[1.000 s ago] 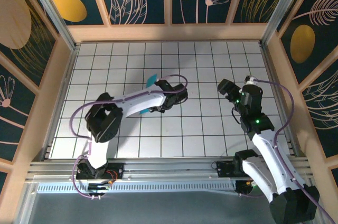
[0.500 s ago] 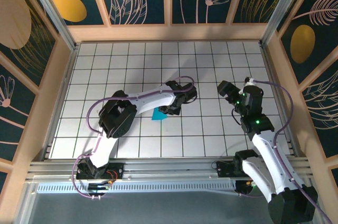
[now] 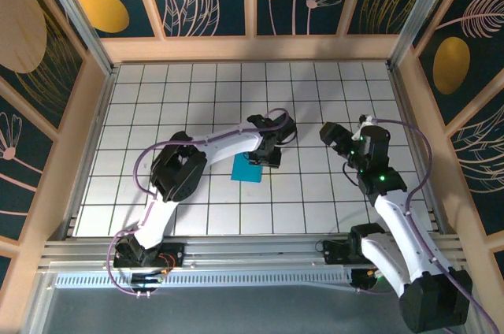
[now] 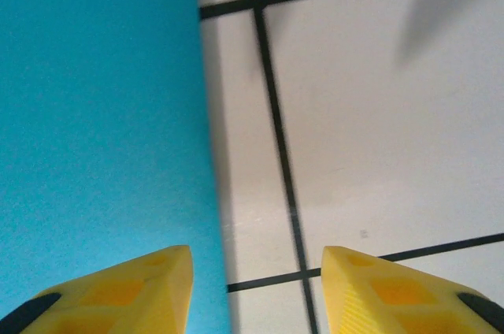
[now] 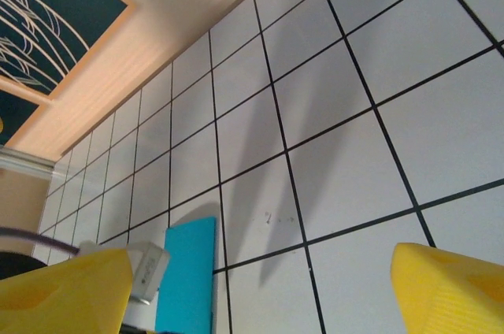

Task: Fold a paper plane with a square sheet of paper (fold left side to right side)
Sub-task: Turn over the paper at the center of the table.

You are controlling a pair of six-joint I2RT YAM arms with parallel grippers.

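The square sheet of paper lies flat on the tiled table as a narrow cyan-blue rectangle, folded in half. My left gripper hovers over its right edge, pointing down. In the left wrist view the paper covers the left half, and the gripper is open, with its left finger over the paper and its right finger over bare tile. My right gripper hangs open above the table to the right of the paper. Its wrist view has the paper at the lower left, between its spread fingers.
A wooden rim and patterned walls enclose the white tiled table. The left arm arches over the middle of the table. Part of its white gripper body shows beside the paper in the right wrist view.
The left arm has swung to the right, carrying the paper's raised left side over. The paper now lies flat as a folded rectangle. The right gripper has shifted slightly left.
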